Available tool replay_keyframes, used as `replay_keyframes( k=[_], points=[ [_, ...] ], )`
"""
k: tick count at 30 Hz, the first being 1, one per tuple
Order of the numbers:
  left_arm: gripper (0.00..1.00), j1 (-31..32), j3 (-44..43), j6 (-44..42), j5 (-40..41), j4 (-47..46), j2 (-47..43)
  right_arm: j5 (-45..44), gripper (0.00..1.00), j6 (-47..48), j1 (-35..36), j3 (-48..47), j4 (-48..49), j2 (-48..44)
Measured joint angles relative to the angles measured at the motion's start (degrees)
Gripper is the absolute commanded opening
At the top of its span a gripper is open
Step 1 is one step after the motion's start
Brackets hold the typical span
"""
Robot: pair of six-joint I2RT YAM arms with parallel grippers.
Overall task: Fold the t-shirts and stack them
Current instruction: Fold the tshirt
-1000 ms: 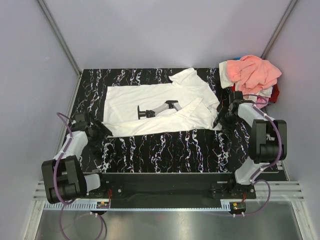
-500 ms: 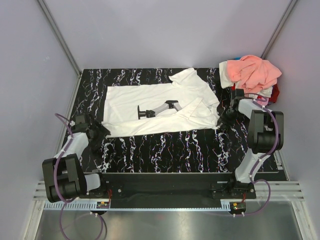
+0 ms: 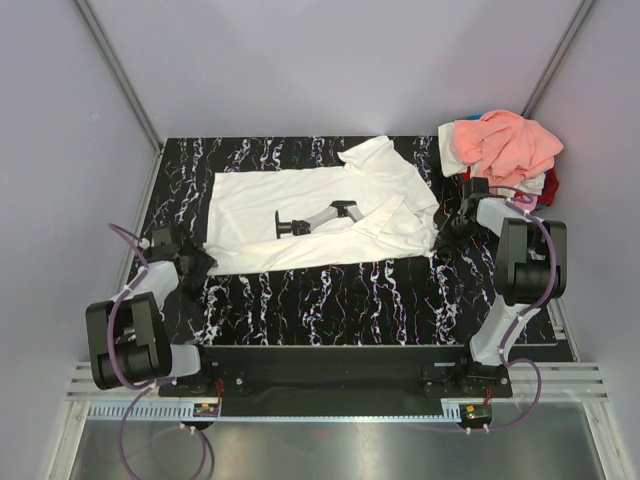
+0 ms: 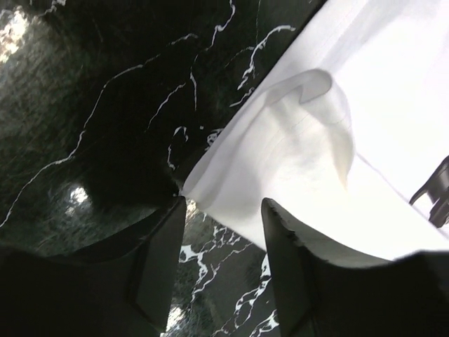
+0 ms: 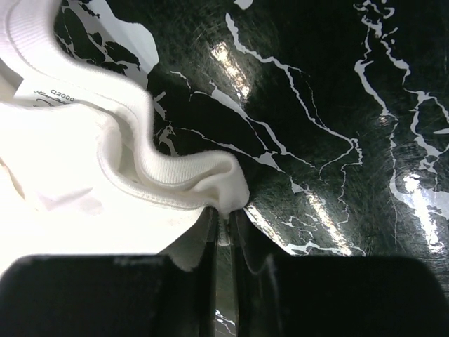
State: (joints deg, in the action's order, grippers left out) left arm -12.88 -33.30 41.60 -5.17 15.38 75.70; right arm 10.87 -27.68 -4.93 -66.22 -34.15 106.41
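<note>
A white t-shirt (image 3: pixel 300 200) with a black print (image 3: pixel 315 218) lies spread on the black marbled table (image 3: pixel 330 295). My left gripper (image 3: pixel 198 260) sits at the shirt's near left hem corner. In the left wrist view the left gripper (image 4: pixel 223 207) is open, and the corner of the white cloth (image 4: pixel 309 140) lies between its fingertips, ungripped. My right gripper (image 3: pixel 440 237) is at the shirt's right end. In the right wrist view the right gripper (image 5: pixel 224 226) is shut on the ribbed collar (image 5: pixel 175 172), pinching a fold of it.
A heap of other t-shirts (image 3: pixel 505 145), salmon-peach on top with white and red beneath, sits at the table's back right corner, just behind the right arm. Grey walls close in the table on three sides.
The right gripper has closed on the collar at the shirt's right end. The left gripper's jaws have narrowed around the hem corner, and the left arm has drawn slightly farther back.
</note>
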Motion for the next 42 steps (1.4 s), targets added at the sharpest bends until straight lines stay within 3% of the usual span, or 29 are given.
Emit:
replay_keyframes(
  k=[2, 4, 5, 13, 19, 27, 28, 30, 31, 34, 39, 42],
  points=[
    [0.33, 0.0, 0.0, 0.5, 0.0, -1.2, 0.9, 0.2, 0.00, 0.0, 0.0, 0.0, 0.1, 0.0],
    [0.07, 0.0, -0.1, 0.8, 0.0, -2.0, 1.9, 0.3, 0.00, 0.0, 0.0, 0.0, 0.1, 0.1],
    [0.00, 0.0, -0.2, 1.0, 0.1, -2.3, 2.3, 0.3, 0.00, 0.0, -0.1, 0.0, 0.1, 0.1],
    [0.00, -0.1, -5.5, 0.2, 4.1, 4.0, 1.8, -0.8, 0.00, 0.0, 0.0, 0.7, 0.0, -0.9],
    [0.00, -2.4, -7.3, -1.1, 5.0, 9.9, -4.9, -3.9, 0.00, -0.6, 0.1, 4.6, -3.6, -8.2],
    [0.00, -3.5, -7.0, -2.1, 5.0, 15.1, -5.4, -6.2, 0.00, -2.3, -0.6, 9.4, -6.8, -15.9],
    [0.10, -3.7, -6.6, -2.1, 4.9, 15.1, -5.4, -6.6, 0.02, -2.5, -0.8, 10.1, -7.2, -16.1],
    [0.28, -4.3, -5.4, -2.1, 4.4, 15.6, -5.5, -7.2, 0.16, -2.9, -1.1, 11.1, -7.9, -16.5],
    [0.51, -4.9, -4.5, -2.4, 4.4, 15.8, -5.7, -7.5, 0.45, -3.1, -1.2, 11.5, -8.2, -16.8],
    [0.72, -6.4, -2.7, -2.4, 4.5, 17.5, -7.6, -10.1, 0.88, -3.9, -2.1, 12.2, -9.1, -17.8],
    [0.71, -6.7, -2.7, -2.3, 4.3, 19.1, -14.3, -13.2, 0.89, -3.9, -2.9, 11.9, -10.7, -21.7],
    [0.67, -6.7, -2.9, -2.6, 3.9, 19.2, -17.4, -12.9, 0.82, -3.8, -2.8, 10.6, -11.5, -24.8]
  ],
)
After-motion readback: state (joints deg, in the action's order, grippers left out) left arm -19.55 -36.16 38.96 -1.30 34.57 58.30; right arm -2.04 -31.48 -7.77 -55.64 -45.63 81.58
